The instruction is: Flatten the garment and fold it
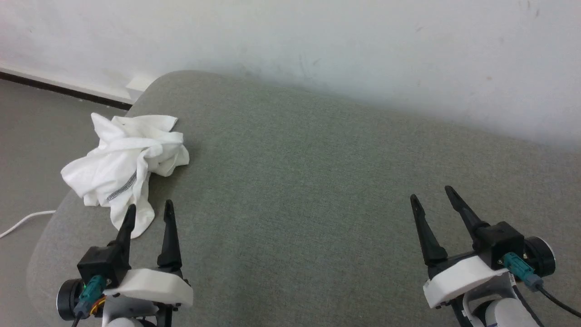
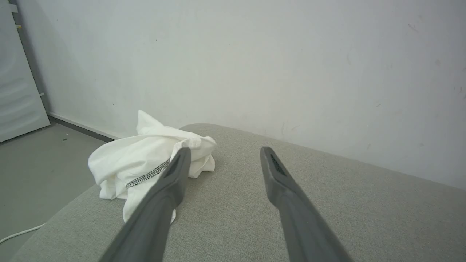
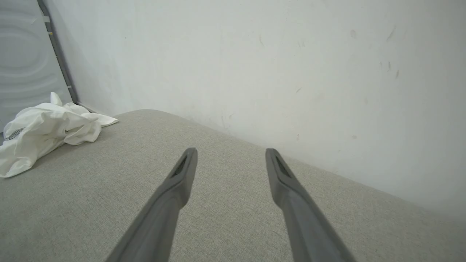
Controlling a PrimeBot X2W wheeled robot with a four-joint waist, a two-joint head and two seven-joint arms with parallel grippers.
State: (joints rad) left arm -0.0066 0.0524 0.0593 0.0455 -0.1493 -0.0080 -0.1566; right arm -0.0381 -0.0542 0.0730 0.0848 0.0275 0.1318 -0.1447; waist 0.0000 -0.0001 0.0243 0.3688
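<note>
On the grey cushion [image 1: 295, 181], left corner: crumpled garment [image 1: 125, 168].
Left gripper [image 1: 150, 204] hovers just beside it, right gripper [image 1: 430, 191] well apart; both spread wide, empty.

The head camera looks forward and down over the grey bench [image 1: 317, 181]. Both wrist cameras sit low above it, facing the white wall [image 2: 291, 54] along their jaws; all three share the garment [image 1: 122, 163].

Grey fabric surface [image 1: 317, 181], white wall [image 1: 317, 36], floor [image 1: 27, 136] — white cable [image 1: 25, 221]
</note>
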